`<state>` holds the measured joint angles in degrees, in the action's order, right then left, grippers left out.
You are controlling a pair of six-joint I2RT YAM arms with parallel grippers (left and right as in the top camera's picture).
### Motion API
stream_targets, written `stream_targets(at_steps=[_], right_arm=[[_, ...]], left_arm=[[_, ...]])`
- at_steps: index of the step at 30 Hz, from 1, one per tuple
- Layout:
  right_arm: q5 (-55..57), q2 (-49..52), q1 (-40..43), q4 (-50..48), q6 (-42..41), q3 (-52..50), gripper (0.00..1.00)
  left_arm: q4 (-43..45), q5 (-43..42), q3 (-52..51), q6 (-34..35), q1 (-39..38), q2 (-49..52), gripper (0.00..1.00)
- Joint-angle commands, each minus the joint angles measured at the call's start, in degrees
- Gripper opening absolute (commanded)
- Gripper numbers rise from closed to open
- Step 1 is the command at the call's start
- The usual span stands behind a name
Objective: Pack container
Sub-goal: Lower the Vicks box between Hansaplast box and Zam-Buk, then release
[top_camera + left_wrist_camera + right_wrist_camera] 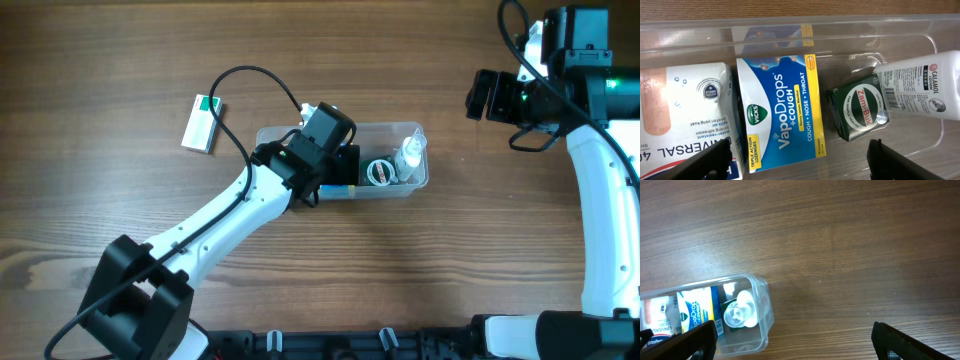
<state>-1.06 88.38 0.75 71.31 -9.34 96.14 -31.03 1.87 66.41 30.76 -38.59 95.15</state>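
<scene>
Where the arm masks the container overhead, the left wrist view reveals a VapoDrops box; left gripper and right gripper both gape empty.

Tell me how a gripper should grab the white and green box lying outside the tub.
Probably from straight above, closing across the two long sides of the white and green box. It lies flat on the table, apart from the container, and its narrow width looks easiest to span.

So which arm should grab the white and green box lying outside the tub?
Left. The left gripper hovers open over the container, near the box; the right gripper sits far across the table.
</scene>
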Motion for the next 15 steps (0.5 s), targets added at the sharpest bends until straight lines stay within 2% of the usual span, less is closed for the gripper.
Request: stream_targets(at_steps=[1,4,12,14,15], right_arm=[[0.11,-0.42,-0.02,-0.15,-0.20,0.94,1.00],[0.11,-0.42,-0.02,-0.13,-0.20,0.94,1.00],[0.11,-0.42,-0.02,-0.13,-0.22,0.94,1.00],[0.11,-0.42,-0.02,-0.15,-0.20,0.94,1.00],[0.11,-0.42,-0.02,-0.13,-0.20,0.94,1.00]], left_arm=[[0.20,0.57,1.22,0.17,-0.31,0.44,0.84],[0.20,0.61,1.22,0.13,-0.28,0.42,0.80],[-2.86,0.63,1.86,-2.05,4.66,-6.14,0.82],[-4.46,0.50,1.86,-1.99,7.15,-8.24,0.77],[-5.25,0.33,1.86,-2.01,8.20,-9.01,0.70]])
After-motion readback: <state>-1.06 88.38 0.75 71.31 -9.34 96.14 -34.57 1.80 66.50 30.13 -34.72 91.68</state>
